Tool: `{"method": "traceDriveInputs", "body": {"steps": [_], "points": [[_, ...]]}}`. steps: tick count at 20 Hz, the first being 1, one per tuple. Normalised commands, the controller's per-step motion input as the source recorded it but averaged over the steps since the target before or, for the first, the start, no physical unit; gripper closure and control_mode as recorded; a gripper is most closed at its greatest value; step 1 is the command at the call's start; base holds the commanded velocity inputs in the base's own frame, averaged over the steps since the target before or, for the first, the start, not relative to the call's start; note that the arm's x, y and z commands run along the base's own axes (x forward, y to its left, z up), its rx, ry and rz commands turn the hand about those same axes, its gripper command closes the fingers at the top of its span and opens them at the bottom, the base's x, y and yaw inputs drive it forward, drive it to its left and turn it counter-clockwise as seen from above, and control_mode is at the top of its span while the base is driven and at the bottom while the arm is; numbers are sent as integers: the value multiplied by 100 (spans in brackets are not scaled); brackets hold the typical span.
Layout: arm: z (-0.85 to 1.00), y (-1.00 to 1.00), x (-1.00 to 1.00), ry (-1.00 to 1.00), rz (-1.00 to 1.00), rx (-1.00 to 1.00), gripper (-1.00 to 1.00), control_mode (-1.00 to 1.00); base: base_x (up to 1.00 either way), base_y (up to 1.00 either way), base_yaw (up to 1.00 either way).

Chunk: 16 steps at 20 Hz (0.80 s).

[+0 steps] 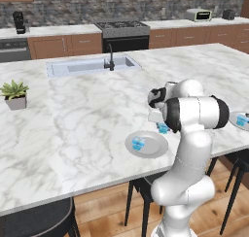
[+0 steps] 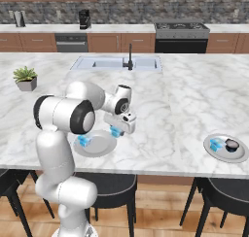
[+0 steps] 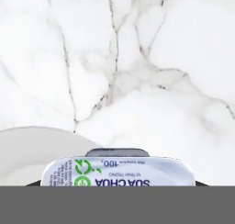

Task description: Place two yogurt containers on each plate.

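Note:
My gripper [image 1: 161, 126] [image 2: 117, 128] is shut on a blue yogurt container [image 1: 163, 128] [image 2: 115, 131], low over the counter at the far right rim of the near plate [image 1: 151, 148] [image 2: 99, 147]. The hand view looks down on the held container's pale printed top [image 3: 117, 171], with the plate's rim [image 3: 32, 147] at lower left. A second yogurt container [image 1: 138, 144] [image 2: 84, 141] rests on this plate. The other plate [image 1: 234, 119] [image 2: 224, 155] lies far to the right and holds one yogurt container [image 1: 241, 120] [image 2: 215, 143].
A small dark object [image 2: 232, 144] shares the right plate. A potted plant [image 1: 15, 95] [image 2: 26, 78] stands at the left and a sink with a black faucet [image 1: 111, 59] [image 2: 129, 59] at the back. Black stools [image 2: 214, 192] line the near counter edge.

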Motion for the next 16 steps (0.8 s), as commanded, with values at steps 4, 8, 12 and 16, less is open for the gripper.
{"method": "traceDriveInputs", "body": {"steps": [4,8,12,16], "points": [[0,20,-47,0,-10,0,100,-100,0,0,0],[0,27,-26,0,-11,0,100,-100,0,0,0],[-3,25,-6,0,-10,-4,100,-100,0,0,0],[-5,6,18,4,-4,-2,100,-100,0,0,0]]}}
